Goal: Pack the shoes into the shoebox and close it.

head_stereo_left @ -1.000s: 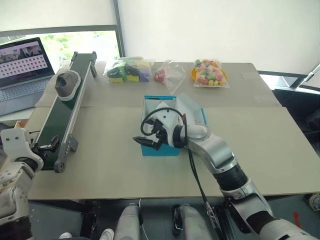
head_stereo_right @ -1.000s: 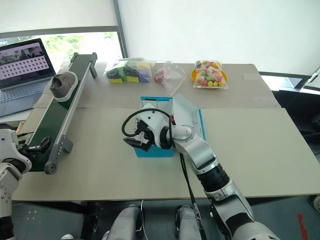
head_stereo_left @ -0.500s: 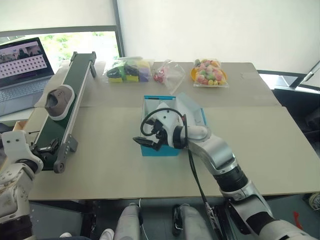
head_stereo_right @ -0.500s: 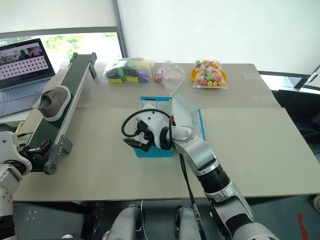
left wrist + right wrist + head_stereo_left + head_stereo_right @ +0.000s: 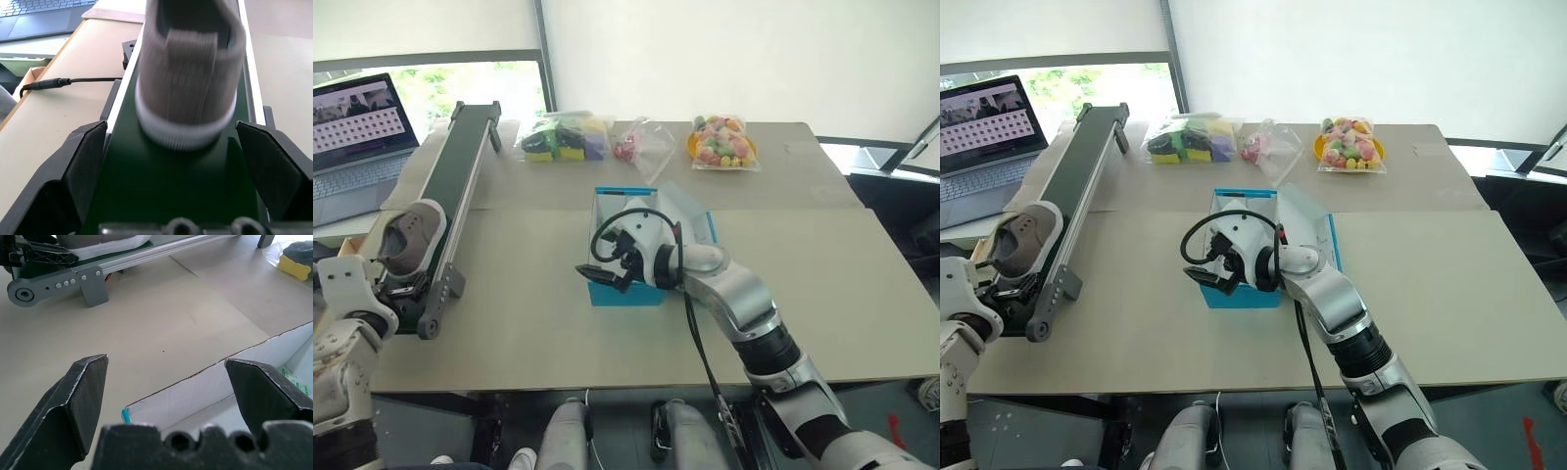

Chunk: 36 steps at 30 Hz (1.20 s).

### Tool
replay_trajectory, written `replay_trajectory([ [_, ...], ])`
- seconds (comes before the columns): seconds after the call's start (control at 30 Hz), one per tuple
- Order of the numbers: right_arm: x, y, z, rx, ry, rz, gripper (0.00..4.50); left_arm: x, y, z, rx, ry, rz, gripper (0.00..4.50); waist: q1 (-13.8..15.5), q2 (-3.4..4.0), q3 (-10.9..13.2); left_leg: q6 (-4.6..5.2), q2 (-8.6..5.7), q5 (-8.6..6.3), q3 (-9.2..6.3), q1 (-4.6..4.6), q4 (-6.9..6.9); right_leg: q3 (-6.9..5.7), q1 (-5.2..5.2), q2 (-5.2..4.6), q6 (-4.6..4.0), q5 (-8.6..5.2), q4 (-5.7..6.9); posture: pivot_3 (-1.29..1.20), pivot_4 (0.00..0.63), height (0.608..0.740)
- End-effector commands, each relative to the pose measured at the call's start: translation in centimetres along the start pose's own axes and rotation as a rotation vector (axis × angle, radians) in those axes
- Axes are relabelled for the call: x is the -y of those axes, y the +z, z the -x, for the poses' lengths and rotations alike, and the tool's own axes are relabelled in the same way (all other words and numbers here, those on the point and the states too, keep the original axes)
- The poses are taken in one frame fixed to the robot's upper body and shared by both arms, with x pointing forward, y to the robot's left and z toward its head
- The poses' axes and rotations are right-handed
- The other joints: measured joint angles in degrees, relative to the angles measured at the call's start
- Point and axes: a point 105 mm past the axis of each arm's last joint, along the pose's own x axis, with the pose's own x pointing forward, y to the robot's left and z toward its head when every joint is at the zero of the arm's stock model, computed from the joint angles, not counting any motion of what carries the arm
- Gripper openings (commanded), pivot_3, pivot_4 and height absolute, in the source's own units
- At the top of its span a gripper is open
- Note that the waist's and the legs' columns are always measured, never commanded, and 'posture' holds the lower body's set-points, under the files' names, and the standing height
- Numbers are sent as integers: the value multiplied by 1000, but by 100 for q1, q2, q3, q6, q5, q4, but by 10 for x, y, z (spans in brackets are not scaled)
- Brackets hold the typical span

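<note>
One grey shoe (image 5: 411, 235) with a pale sole lies at the near end of the green conveyor belt (image 5: 450, 176), heel toward my left gripper (image 5: 181, 147). That gripper is open at the belt's end, its fingers (image 5: 85, 164) wide on either side of the belt, and the heel (image 5: 190, 83) sits just ahead of them. The turquoise shoebox (image 5: 626, 294) stands mid-table with its lid (image 5: 690, 211) up. My right gripper (image 5: 605, 276) hangs open over the box's near left corner (image 5: 195, 387), holding nothing.
A laptop (image 5: 362, 122) sits at the far left beside the belt. Clear bags of coloured items (image 5: 566, 137) (image 5: 724, 142) line the table's far edge. Bare tabletop (image 5: 822, 284) lies to the right of the box and in front of it.
The shoe has ridden down the belt from its far part to the near end, right up to my left gripper. Both arms have stayed still.
</note>
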Motion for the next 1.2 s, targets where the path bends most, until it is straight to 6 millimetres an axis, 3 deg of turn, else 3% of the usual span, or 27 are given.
replay_trajectory([
  [0.03, 1, 24, 7, 85, -1, 8, 4500, 3, 5, -1, 7, -1, 12, 3997, 1, 0, 0, 0, 0, 0, 0, 0, 0, 0, 0, 0, 0, 0, 0, 0, 150, 681],
  [0.17, 5, 35, 10, 121, -11, -2, 4500, 5, 7, -3, 2, -4, 57, 2775, 17, 1, 0, 0, -2, 0, -1, 3, 0, 0, 2, 0, 0, 0, 4, 0, 150, 681],
  [0.37, 13, 44, 13, 146, -32, -5, 4500, 11, 28, -3, 76, -29, 145, 2515, 30, 0, 0, 0, -1, 0, -2, 4, 0, -3, 3, -1, -1, 0, 9, 0, 150, 681],
  [0.47, 16, 46, 13, 153, -48, -10, 4500, 24, 67, 5, 296, -73, 135, 2515, 11, -11, -1, 0, -1, 0, -1, 1, 1, -2, 6, 0, -1, 1, 6, 0, 150, 681],
  [0.53, 22, 48, 12, 173, -83, -43, 4500, 41, 92, 17, 431, -147, 166, 2515, 11, -21, -1, 0, -2, 0, 2, -9, 1, -1, 1, -1, 8, 8, 1, 0, 150, 681],
  [0.6, 30, 51, 11, 196, -116, -116, 4500, 61, 100, 25, 475, -229, 155, 2515, 3, -32, -5, 1, -2, 1, 2, -17, 3, 0, -2, 1, 30, 26, 0, 0, 150, 681],
  [0.7, 44, 59, 5, 271, -128, -502, 4500, 107, 94, 28, 435, -390, 104, 2515, -15, -33, -6, 2, -4, 1, 6, -16, 4, 4, -1, 1, 33, 30, 4, 0, 150, 681],
  [0.77, 37, 68, -1, 302, -41, -699, 4500, 140, 90, 31, 412, -491, 82, 2515, -4, -31, -5, 3, -4, 3, 8, -9, 10, 8, 1, 4, 30, 33, 23, 0, 150, 681],
  [0.87, 20, 87, -8, 329, 94, -829, 4500, 184, 86, 40, 395, -638, 87, 2515, 27, -32, -6, 2, -1, 2, 1, -5, 13, 4, 11, 10, 28, 32, 25, 0, 150, 681],
  [1.07, 8, 96, -12, 302, 165, -906, 4500, 226, 81, 55, 376, -786, 121, 2515, -76, -32, -5, 15, -1, 8, 7, -11, 12, 14, 1, 14, 29, 32, 24, 0, 150, 681],
  [1.2, 6, 96, -14, 296, 163, -937, 4500, 241, 80, 61, 368, -840, 133, 2515, -137, -32, -5, 49, 2, 30, 0, -9, 9, 17, -1, 25, 25, 30, 32, 0, 150, 681],
])
